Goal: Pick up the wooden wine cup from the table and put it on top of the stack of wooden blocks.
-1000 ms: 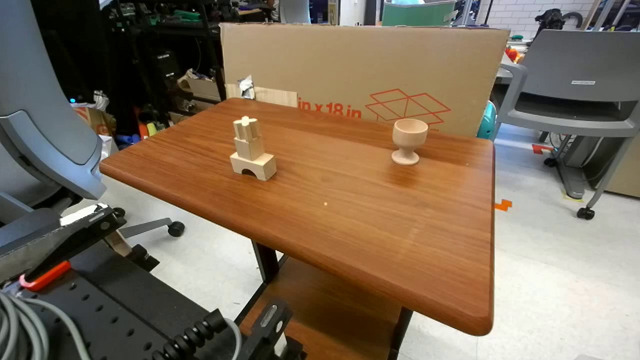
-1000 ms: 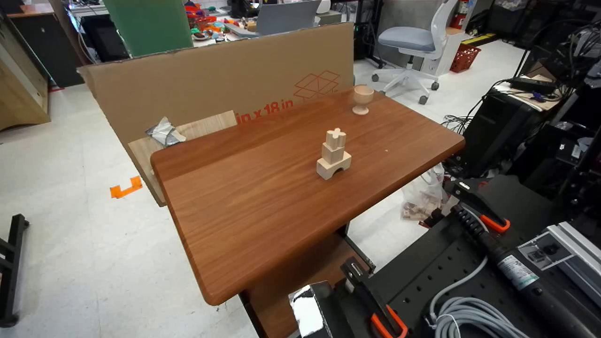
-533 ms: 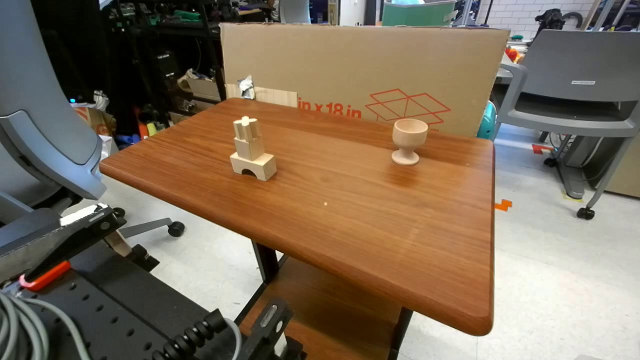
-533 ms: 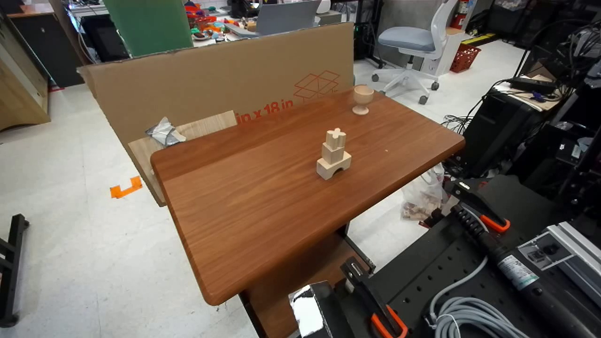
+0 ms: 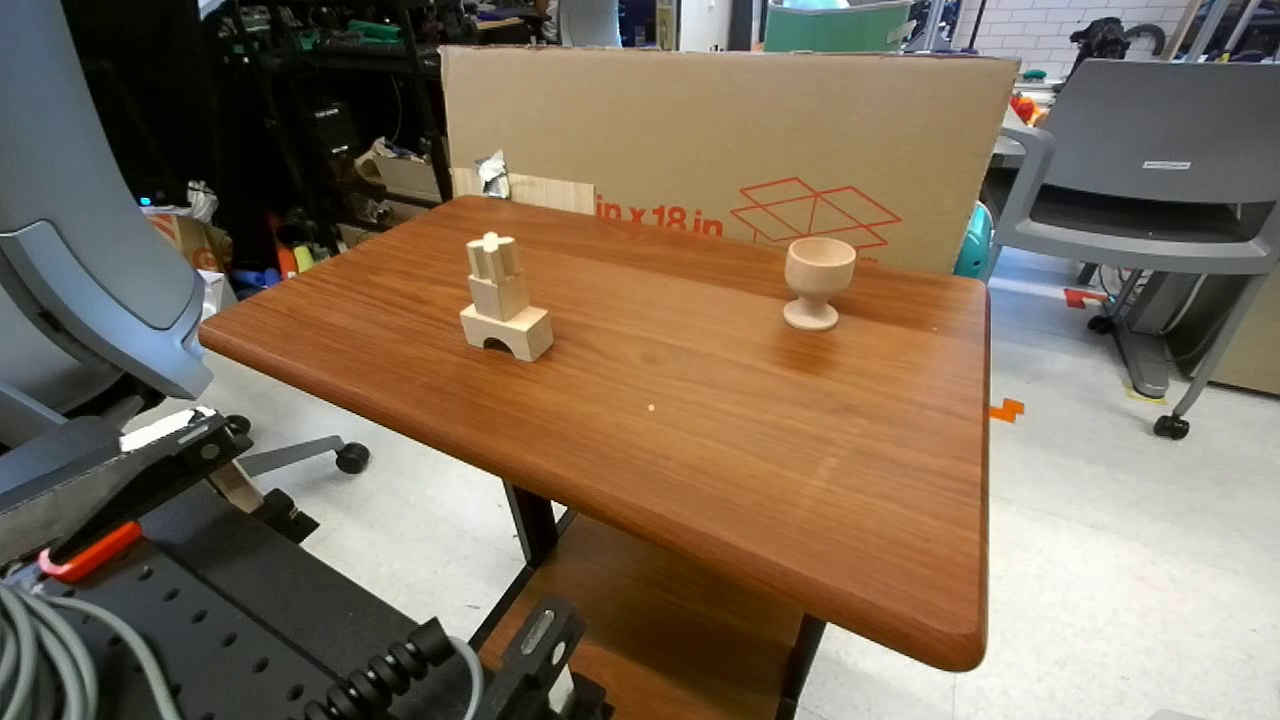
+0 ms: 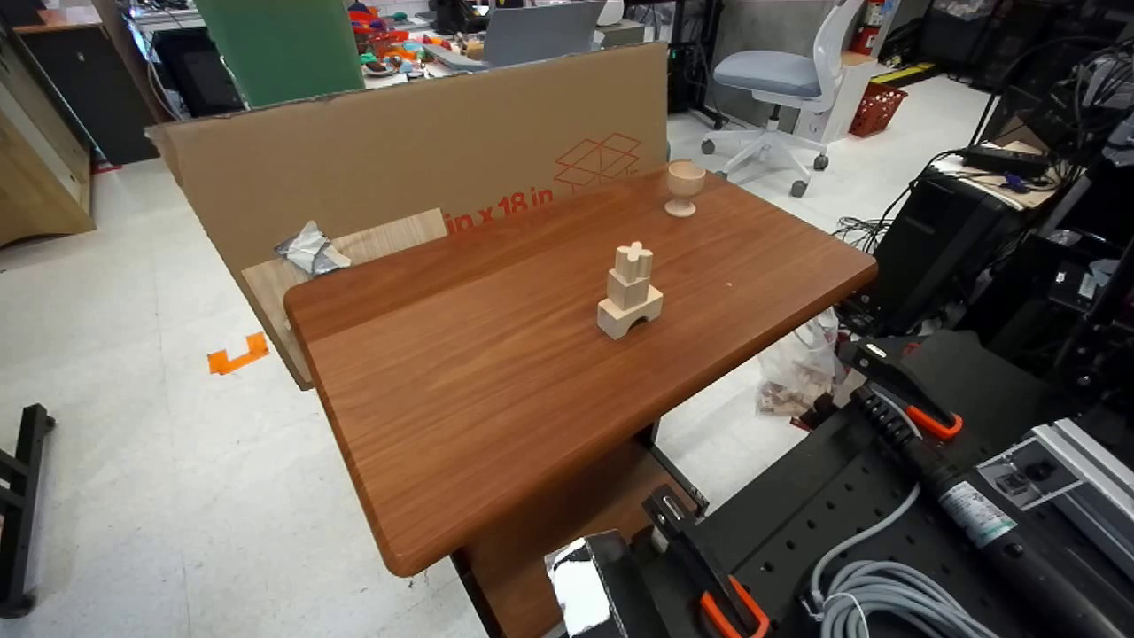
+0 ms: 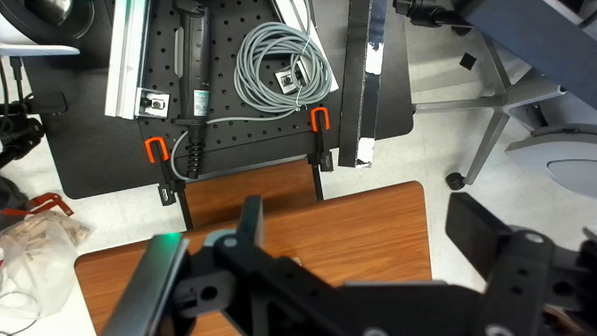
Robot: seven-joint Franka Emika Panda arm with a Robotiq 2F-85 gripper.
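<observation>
Cf. frames ½ s & 1 s ago, no change can be made out in the exterior views; whether the black two-jawed pincer point(image 7: 359, 224) has been moved can't be told. It's seen nearest, in the wrist view, its jaws spread wide apart, w/ the reddish-brown wood-grain desk point(image 7: 373, 242) showing btwn them. In both exterior views a front corner is taken up by a black perforated platform point(image 5: 200, 640), on which a coiled grey cable point(image 7: 246, 70) is laid. Then, on the desk, the stack of pale wooden blocks point(image 5: 500, 298) is met: arch-shaped base block, narrower uprights above.

Beyond it, well apart, the light-tan wooden wine cup point(image 5: 818, 272) is stood upright on the desk top, near the far edge. A round bowl, mouth up, is carried on a short narrow stem & flat round base. Rel. to the pincer, it's stood apart & untouched; exact dir. can't be told, as the two are shown in separate views.

Farthest, behind the desk, a brown cardboard box point(image 5: 640, 120) w/ red print is seen upright; past it, in an exterior view, a white swivel chair point(image 6: 771, 75) is shown.
</observation>
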